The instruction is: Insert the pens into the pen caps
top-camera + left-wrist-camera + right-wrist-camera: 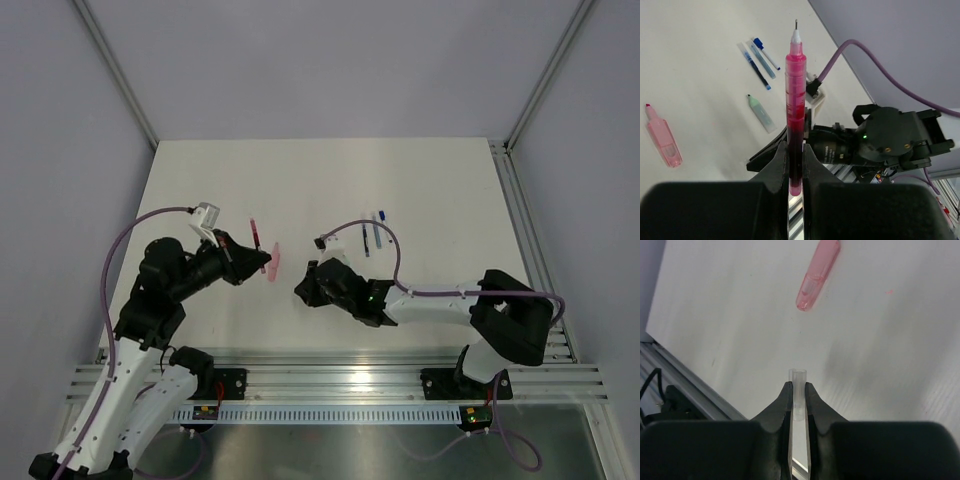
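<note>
My left gripper is shut on a red pen, which sticks out past the fingers with its fine white tip free. A pale pink highlighter lies flat on the table between the two grippers. My right gripper is shut on a clear whitish pen cap, whose open end pokes out beyond the fingertips, just above the table. A light green highlighter lies further right. Three blue, teal and white pens lie side by side beyond it.
The white table is bounded by grey walls at the back and sides. An aluminium rail runs along its near edge. The right arm's black wrist and purple cable face the left gripper. A small pink mark is on the table.
</note>
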